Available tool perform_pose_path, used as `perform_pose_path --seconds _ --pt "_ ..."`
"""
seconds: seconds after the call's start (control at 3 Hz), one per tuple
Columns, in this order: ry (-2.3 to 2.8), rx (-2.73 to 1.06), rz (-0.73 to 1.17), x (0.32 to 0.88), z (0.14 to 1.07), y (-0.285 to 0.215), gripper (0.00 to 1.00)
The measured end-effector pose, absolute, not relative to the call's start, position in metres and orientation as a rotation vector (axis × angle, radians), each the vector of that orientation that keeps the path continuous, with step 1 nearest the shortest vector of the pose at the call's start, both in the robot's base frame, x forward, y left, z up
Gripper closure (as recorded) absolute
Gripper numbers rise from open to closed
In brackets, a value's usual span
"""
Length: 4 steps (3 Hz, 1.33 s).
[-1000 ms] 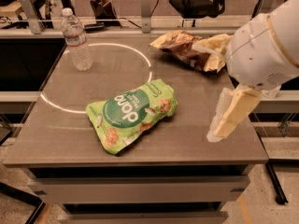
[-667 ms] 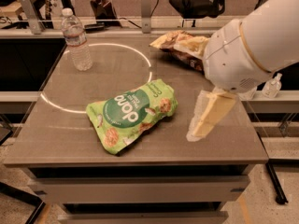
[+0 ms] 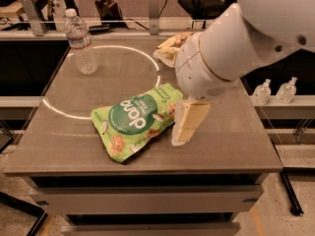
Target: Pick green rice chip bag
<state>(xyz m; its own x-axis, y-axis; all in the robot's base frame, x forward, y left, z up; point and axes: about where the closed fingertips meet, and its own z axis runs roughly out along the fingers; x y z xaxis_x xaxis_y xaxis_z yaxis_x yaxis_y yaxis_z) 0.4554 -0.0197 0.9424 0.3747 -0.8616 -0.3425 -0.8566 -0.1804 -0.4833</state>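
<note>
Your gripper [image 3: 189, 123] hangs at the green rice chip bag's [image 3: 138, 119] right edge; it is spread wide open. One water bottle [image 3: 81, 43] stands far left. The one green bag lies mid-table [image 3: 98, 151], long axis running lower left to upper right. One brownish chip bag [image 3: 170, 48] sits behind; two small bottles [image 3: 262, 91] stand far right.

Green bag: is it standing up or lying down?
Lying down. The green bag rests flat on the table, logo facing up. The gripper hangs close beside it.
</note>
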Motion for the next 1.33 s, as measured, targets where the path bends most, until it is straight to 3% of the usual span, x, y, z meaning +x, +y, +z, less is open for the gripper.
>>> perform_pose_path --seconds 1.33 --pt "1.367 -2.165 0.100 0.505 0.911 -0.009 0.00"
